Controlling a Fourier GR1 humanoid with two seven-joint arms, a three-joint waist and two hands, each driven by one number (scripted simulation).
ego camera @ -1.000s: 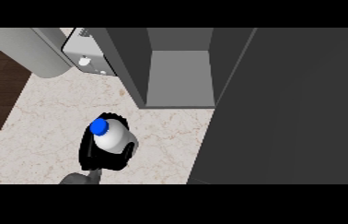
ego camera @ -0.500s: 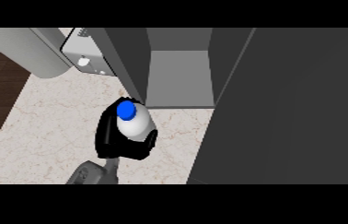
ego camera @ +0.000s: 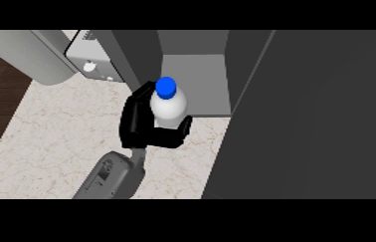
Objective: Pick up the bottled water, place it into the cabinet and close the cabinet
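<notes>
The bottled water [ego camera: 167,106] is white with a blue cap and stands upright in my left hand [ego camera: 140,121], whose fingers and thumb are curled round it. Hand and bottle hover at the front edge of the open cabinet [ego camera: 192,81], just before its grey shelf floor. The cabinet's dark door [ego camera: 308,116] stands open, filling the right of the head view. My right hand does not show.
A grey rounded appliance [ego camera: 40,54] and a white box with a knob [ego camera: 92,61] sit at the back left. Marble counter [ego camera: 62,136] stretches to the left of my forearm, with dark floor [ego camera: 9,94] beyond its left edge.
My left hand has carried the bottle away from me and to the right, from the open counter up to the cabinet's opening.
</notes>
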